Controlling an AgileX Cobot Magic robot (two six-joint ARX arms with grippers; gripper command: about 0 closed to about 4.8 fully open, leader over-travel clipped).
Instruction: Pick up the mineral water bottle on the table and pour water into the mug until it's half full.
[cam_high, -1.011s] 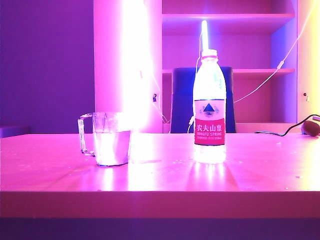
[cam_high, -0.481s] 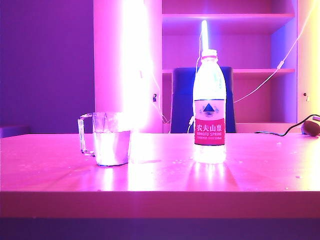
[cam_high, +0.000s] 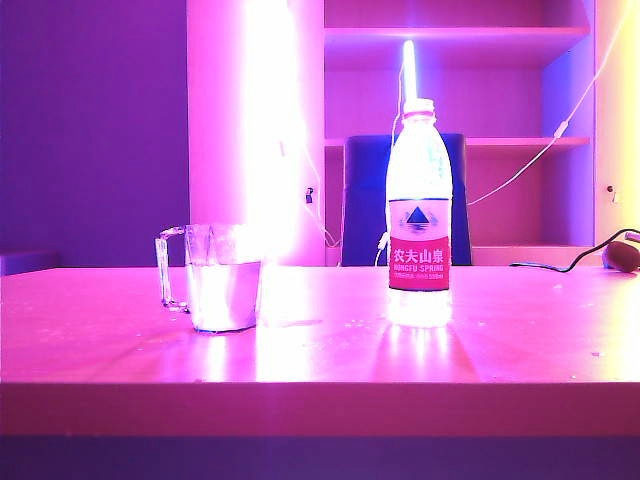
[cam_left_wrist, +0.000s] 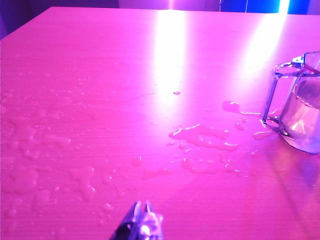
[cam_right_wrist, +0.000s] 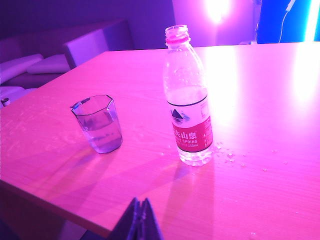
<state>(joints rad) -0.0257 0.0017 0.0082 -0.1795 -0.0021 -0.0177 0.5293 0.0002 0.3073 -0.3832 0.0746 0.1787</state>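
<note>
The mineral water bottle (cam_high: 419, 215) stands upright right of the table's middle, red label facing out; in the right wrist view the bottle (cam_right_wrist: 187, 102) shows an open neck with no cap. The glass mug (cam_high: 215, 278) sits to its left with water (cam_right_wrist: 102, 135) in its lower part, handle pointing left; the mug (cam_left_wrist: 300, 107) also shows in the left wrist view. Neither arm appears in the exterior view. My left gripper (cam_left_wrist: 142, 205) is shut and empty over the wet table (cam_left_wrist: 100, 75), well short of the mug. My right gripper (cam_right_wrist: 139, 201) is shut and empty at the table's edge, far from the bottle.
Spilled water puddles (cam_left_wrist: 202, 140) and droplets lie beside the mug. Droplets (cam_right_wrist: 227, 152) dot the table near the bottle's base. A dark cable (cam_high: 560, 265) and a small object (cam_high: 622, 252) lie at the far right back. A blue chair (cam_high: 365, 200) stands behind the table.
</note>
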